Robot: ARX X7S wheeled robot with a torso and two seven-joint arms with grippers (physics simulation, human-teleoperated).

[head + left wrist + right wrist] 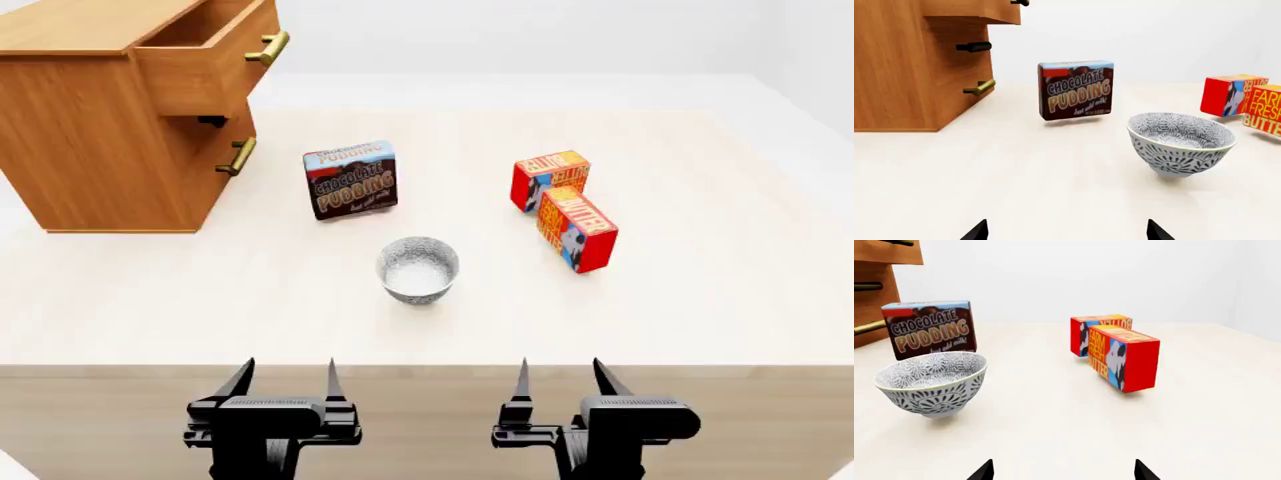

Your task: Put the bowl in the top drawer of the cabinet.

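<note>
Sitting upright mid-table, the bowl (418, 268) is untouched, pudding box (351, 180) just behind it. Top drawer (214, 55) of the cabinet (94, 140) hangs open. Left gripper (284, 385) and right gripper (559, 383): jaws spread, empty.

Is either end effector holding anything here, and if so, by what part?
Nothing is held. The left end effector and right end effector are open and empty, short of the small white speckled ceramic bowl on the table.
</note>
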